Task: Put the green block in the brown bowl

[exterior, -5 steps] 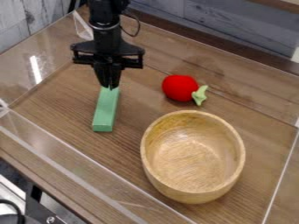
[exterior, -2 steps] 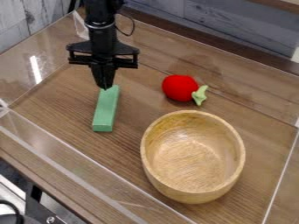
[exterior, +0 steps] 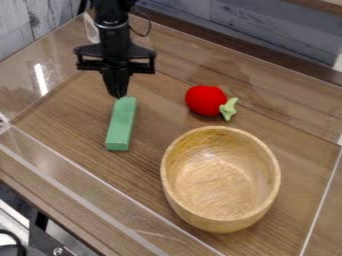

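Your single view showed the black gripper (exterior: 116,90) pointing straight down at the far left of the wooden table (exterior: 54,110), its upper arm cut off by the top edge of the frame. Its jaws were pressed together into one narrow dark tip, pinching nothing. That tip ended just above the far end of the green block (exterior: 122,124); whether the two were touching could not be told from this angle.

The green block lay flat on the table, its long side running near to far, left of the brown bowl (exterior: 221,178) and apart from it. The bowl stood upright at the near right, and its visible interior showed only bare wood grain. A red toy fruit with a green stem (exterior: 207,99) rested beyond the bowl, to the right of the gripper and apart from it.

Clear walls enclosed the table: a transparent rim (exterior: 80,175) crossed the near left corner, and glare on the left panel blurred what lay behind it. Dark equipment at the bottom left corner was cut off and could not be identified. Open tabletop separated the block from the bowl, and more lay between the block and the left wall.
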